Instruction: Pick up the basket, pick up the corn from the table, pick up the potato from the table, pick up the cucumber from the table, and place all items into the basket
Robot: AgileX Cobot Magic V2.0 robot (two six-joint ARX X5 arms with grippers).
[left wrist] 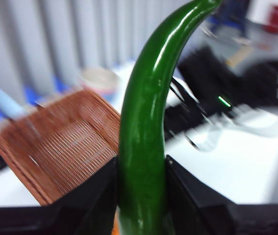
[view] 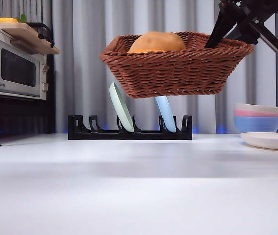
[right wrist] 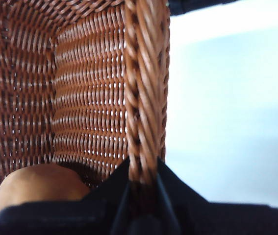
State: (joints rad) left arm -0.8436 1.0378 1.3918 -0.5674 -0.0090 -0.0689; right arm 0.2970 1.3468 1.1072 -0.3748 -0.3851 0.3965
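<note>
The right end effector (right wrist: 142, 181) pinches the braided rim of the basket (view: 178, 68) between its two jaws and holds it tilted in the air, well above the white surface (view: 139, 186), with the potato (view: 157, 42) lying inside away from that grip. The left end effector (left wrist: 141, 196) is pressed onto the cucumber (left wrist: 146, 122), which stands up between its jaws, with the basket just beside and beyond it in the blurred left wrist view.
</note>
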